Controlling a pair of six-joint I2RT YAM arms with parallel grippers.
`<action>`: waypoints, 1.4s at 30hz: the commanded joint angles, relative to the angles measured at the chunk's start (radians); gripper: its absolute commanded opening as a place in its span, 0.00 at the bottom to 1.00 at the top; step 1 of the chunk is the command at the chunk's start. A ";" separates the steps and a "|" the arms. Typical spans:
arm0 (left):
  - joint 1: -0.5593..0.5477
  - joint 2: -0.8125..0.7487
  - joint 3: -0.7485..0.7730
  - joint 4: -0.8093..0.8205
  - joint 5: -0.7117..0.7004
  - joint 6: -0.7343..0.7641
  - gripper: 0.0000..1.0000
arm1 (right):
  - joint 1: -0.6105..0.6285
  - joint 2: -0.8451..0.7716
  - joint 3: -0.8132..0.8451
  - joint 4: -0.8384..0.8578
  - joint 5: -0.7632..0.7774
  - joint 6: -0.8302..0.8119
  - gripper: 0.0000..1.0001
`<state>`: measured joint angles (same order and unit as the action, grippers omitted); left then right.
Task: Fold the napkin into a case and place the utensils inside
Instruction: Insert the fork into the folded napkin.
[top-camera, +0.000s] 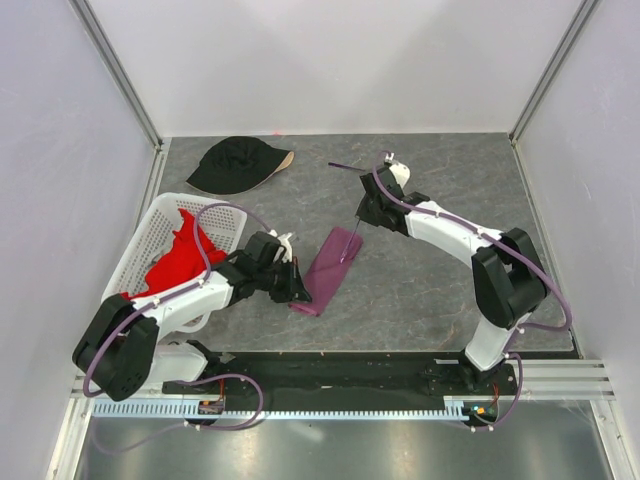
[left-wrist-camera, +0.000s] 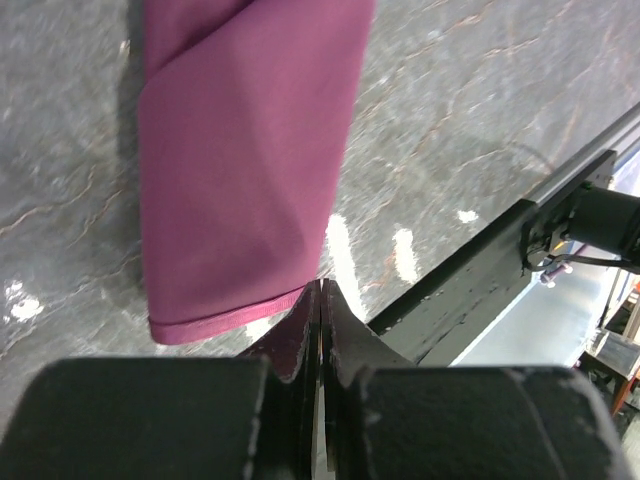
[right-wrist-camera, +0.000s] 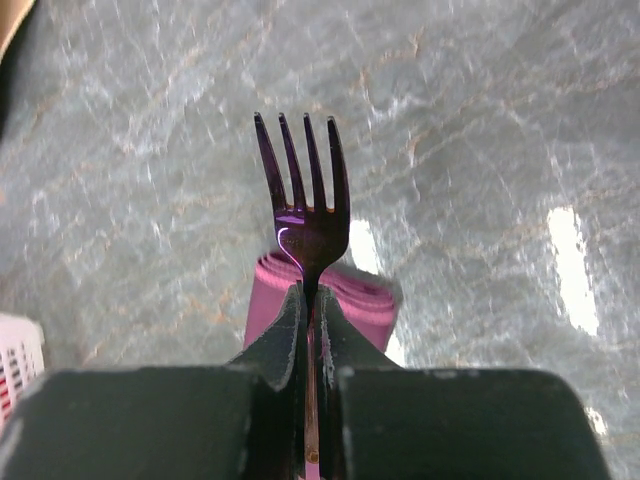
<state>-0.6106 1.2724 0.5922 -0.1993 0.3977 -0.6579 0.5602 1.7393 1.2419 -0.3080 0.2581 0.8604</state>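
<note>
- Plum cloth first: the napkin (top-camera: 325, 270) lies folded into a narrow case at the centre of the table (top-camera: 430, 290), its length running from 1 o'clock to 7 o'clock.
- The step in hand looks like loading the case. The right end effector (right-wrist-camera: 310, 300) pinches the fork (right-wrist-camera: 303, 200) by its handle, tines pointing away from the fingers, over the case's 1 o'clock end.
- The left end effector (left-wrist-camera: 320, 292) is pressed closed with nothing visible between its fingers. Its tips sit just beside the hem at the 7 o'clock end.
- The next move probably calls for finding the case's mouth and sliding the fork in along its length. The cloth is thin and may bunch or slide, so the left arm may have to pin it down. Whether a mouth stands open at either end cannot be told.
- Count: one napkin and one fork; another purple utensil lies beyond the right end effector. There is one black cap (top-camera: 238, 165) at 11 o'clock, and one white basket (top-camera: 150, 235) at 9 o'clock holding one red cloth (top-camera: 178, 262).
</note>
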 joint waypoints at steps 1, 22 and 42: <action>-0.009 -0.025 -0.022 0.075 -0.005 -0.031 0.04 | 0.006 0.037 0.079 -0.005 0.079 -0.003 0.00; -0.055 -0.002 -0.157 0.189 -0.023 -0.092 0.03 | 0.096 0.085 0.077 -0.065 0.089 0.074 0.00; -0.078 0.064 -0.177 0.267 -0.031 -0.103 0.02 | 0.127 0.075 -0.028 -0.108 -0.036 0.242 0.00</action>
<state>-0.6830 1.3170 0.4061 0.0185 0.3908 -0.7441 0.6743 1.8404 1.2320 -0.4065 0.2562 1.0576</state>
